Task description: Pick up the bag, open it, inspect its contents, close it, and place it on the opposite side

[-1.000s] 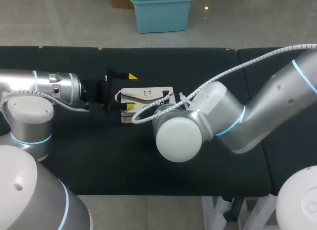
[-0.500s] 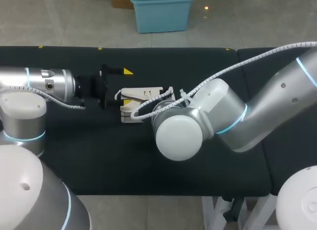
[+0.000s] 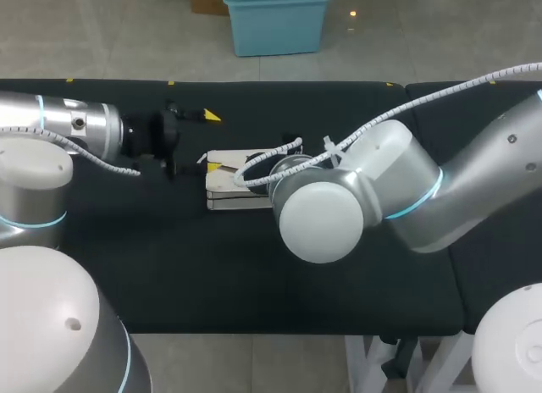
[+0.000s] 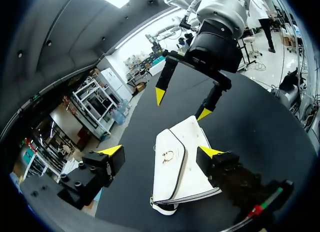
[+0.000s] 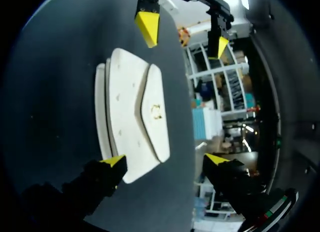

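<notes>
A white bag (image 3: 235, 186) with its flap down and a small metal clasp lies flat on the black table (image 3: 169, 257). My left gripper (image 3: 211, 141) stands open at the bag's left end, one yellow tip over the bag's corner and the other off to the far side. In the left wrist view the bag (image 4: 175, 169) lies between and ahead of the left gripper (image 4: 161, 152), not gripped. My right gripper (image 5: 165, 160) is open at the bag's (image 5: 135, 117) right end. From the left wrist it shows as the right gripper (image 4: 182, 104) hovering over the far end. In the head view my right arm (image 3: 322, 211) hides it.
The table's front edge (image 3: 254, 332) runs below the arms. A seam (image 3: 428, 113) splits off a second black table section on the right. Bare table surface lies in front of the bag and to its left.
My right gripper has opened and let go of the bag, which now lies flat. My left arm has drawn back to the left, and the right arm has shifted slightly right.
</notes>
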`<state>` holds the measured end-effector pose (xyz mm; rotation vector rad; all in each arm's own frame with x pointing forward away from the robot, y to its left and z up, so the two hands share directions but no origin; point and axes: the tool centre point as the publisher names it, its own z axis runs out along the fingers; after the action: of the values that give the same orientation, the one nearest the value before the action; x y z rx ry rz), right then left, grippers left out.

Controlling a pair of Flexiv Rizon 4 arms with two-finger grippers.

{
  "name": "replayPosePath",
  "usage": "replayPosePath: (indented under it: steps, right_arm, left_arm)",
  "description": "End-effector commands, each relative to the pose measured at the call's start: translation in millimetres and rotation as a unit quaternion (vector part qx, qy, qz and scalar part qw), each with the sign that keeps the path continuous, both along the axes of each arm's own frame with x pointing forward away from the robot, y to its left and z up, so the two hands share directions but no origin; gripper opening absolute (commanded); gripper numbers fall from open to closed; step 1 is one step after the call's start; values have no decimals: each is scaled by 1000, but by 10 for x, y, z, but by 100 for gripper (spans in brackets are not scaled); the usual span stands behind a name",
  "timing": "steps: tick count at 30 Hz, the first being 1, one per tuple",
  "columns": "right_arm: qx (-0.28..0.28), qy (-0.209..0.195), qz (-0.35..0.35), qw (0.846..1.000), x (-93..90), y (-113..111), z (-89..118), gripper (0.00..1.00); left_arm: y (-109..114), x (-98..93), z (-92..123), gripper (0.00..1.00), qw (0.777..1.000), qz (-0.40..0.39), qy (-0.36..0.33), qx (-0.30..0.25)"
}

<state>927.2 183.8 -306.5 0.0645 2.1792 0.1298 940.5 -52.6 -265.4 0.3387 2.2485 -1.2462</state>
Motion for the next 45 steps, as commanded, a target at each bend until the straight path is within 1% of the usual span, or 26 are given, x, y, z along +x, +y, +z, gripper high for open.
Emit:
replayPosePath:
  steps: [1,3,4,5,7,8,10,12,13,15,16,17,19,22,24,27,30,32,33,35,36,37,45]
  right_arm:
    - [10,21,45,999,39,-138,80,100]
    - [16,39,55,998,61,-155,115,100]
    - [2,45,61,997,66,-159,126,100]
    - [2,54,67,996,71,-164,134,100]
    - [-26,70,83,994,81,-171,157,100]
    - [-28,79,89,993,86,-173,169,100]
    - [-44,94,101,989,102,-179,191,100]
    - [-46,119,113,985,119,-185,206,100]
    - [-66,123,114,984,131,-195,202,100]
    - [-70,144,122,980,149,-213,208,100]
    - [-82,149,122,978,163,-226,210,100]
    - [-80,162,125,976,176,-235,215,100]
    - [-89,189,133,969,187,-244,231,100]
    - [-98,224,141,959,197,-262,266,100]
    - [-114,242,145,953,199,-274,290,100]
    - [-131,257,147,946,197,-294,324,100]
    - [-125,272,138,944,196,-345,408,100]
    - [-105,287,126,944,200,-379,449,100]
    - [-91,297,117,943,198,-396,466,100]
    - [-56,322,106,939,185,-413,491,100]
    - [-52,327,106,938,169,-414,508,100]
    - [-52,327,106,938,169,-414,508,100]
    - [-52,327,106,938,169,-414,508,100]
  left_arm:
    - [105,-7,52,100,1000,-4,16,19]
    - [120,-11,60,100,999,-10,31,36]
    - [126,-18,59,100,998,-15,37,44]
    - [132,-23,61,100,997,-16,44,54]
    - [144,-30,48,100,995,-23,50,78]
    - [156,-25,36,100,994,-18,59,89]
    - [181,-6,28,100,992,-18,73,100]
    - [209,11,26,100,989,-20,94,112]
    - [223,17,26,100,987,-22,105,117]
    - [244,20,16,100,982,-29,126,135]
    - [258,23,6,100,980,-29,141,138]
    - [269,36,-6,100,977,-23,154,148]
    - [280,41,-17,100,971,-26,184,152]
    - [286,46,-35,100,958,-30,216,187]
    - [283,37,-28,100,950,-35,233,206]
    - [282,27,-6,100,940,-42,260,214]
    - [286,5,-25,100,925,-52,308,218]
    - [290,-6,-42,100,917,-52,334,214]
    - [292,-9,-50,100,910,-51,357,205]
    - [299,-8,-45,100,900,-43,389,191]
    - [301,-8,-37,100,898,-40,389,202]
    - [302,-34,-17,100,900,-47,361,240]
    - [302,-34,-17,100,900,-47,361,240]
